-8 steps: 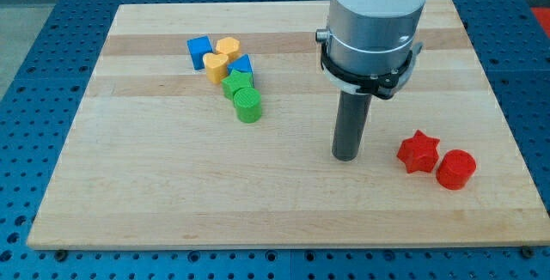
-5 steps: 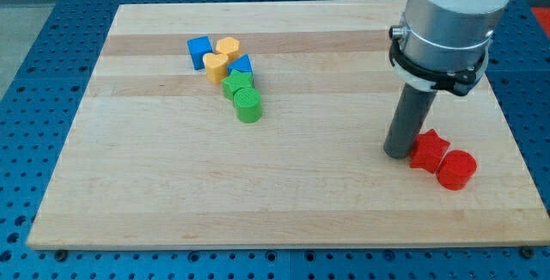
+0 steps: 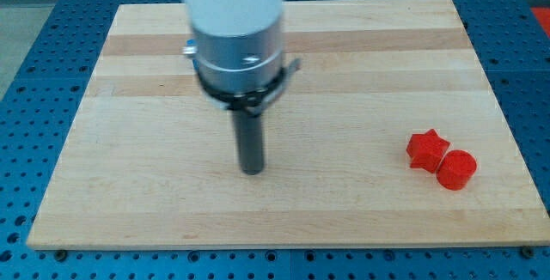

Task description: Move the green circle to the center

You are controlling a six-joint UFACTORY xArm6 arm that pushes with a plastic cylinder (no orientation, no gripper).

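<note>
My tip rests on the wooden board left of its middle, toward the view's bottom. The arm's white and grey body covers the upper left-middle of the board, so the green circle and the blocks that lay around it there are hidden from view. A red star block and a red cylinder lie touching each other at the view's right, far from my tip.
The board's edges are bordered by a blue perforated table on all sides.
My tip swung from beside the red star at the right across to the left-middle of the board. The arm now hides the cluster of blue, yellow and green blocks.
</note>
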